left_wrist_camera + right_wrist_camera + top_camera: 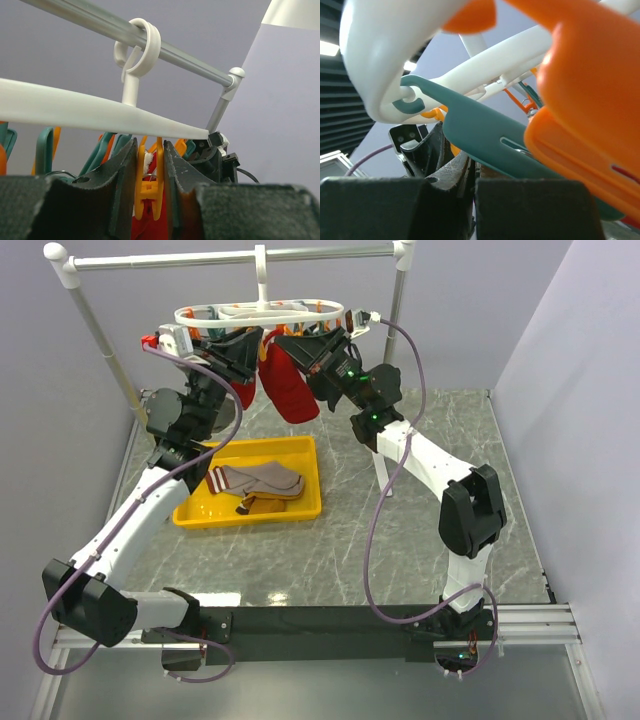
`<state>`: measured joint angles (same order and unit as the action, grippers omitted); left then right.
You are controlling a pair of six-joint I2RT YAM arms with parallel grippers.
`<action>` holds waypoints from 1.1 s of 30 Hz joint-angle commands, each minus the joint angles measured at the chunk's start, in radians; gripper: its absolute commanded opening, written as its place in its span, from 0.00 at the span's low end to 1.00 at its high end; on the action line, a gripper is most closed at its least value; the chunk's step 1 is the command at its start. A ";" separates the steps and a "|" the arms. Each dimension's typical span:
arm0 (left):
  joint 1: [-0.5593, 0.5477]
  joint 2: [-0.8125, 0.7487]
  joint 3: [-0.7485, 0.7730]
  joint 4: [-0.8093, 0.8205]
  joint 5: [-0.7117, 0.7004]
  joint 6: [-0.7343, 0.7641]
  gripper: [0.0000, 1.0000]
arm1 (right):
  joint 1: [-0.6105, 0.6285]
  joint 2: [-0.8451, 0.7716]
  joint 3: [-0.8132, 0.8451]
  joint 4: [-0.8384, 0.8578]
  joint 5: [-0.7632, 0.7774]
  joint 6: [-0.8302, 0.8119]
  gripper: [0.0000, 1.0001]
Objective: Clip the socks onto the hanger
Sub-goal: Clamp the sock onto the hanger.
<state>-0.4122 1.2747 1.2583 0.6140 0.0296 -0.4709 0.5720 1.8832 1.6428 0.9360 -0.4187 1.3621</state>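
The white oval hanger [262,314] hangs by its hook from the rail, with orange and teal clothespins dangling under it. Red socks [289,388] hang below it between my two grippers. My left gripper [248,348] reaches up from the left, and in its wrist view [149,148] it is shut on an orange clothespin [149,187] that has red sock [150,225] and white cuff in its mouth. My right gripper [302,348] is shut beside the socks' top. In the right wrist view its fingers [450,175] meet behind a teal clothespin [485,135]; nothing shows between them.
A yellow tray [301,508] on the marble tabletop holds grey-beige socks [255,478] and a brown-mustard one [262,504]. The white pole-and-rail stand [230,257] spans the back. Walls close in behind and on the right. Purple cables loop from both arms.
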 commanded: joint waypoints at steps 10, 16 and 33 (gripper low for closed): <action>-0.023 -0.011 -0.020 0.118 0.029 0.049 0.13 | 0.008 -0.071 -0.020 0.017 0.001 0.114 0.00; -0.025 -0.011 -0.045 0.179 0.032 0.040 0.10 | 0.011 -0.065 -0.023 0.035 0.001 0.170 0.00; -0.042 -0.040 -0.026 0.070 0.053 0.083 0.46 | 0.014 -0.073 -0.014 -0.035 -0.022 0.103 0.00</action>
<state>-0.4366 1.2812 1.2118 0.6926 0.0467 -0.4026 0.5747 1.8668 1.6154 0.9131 -0.4210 1.4994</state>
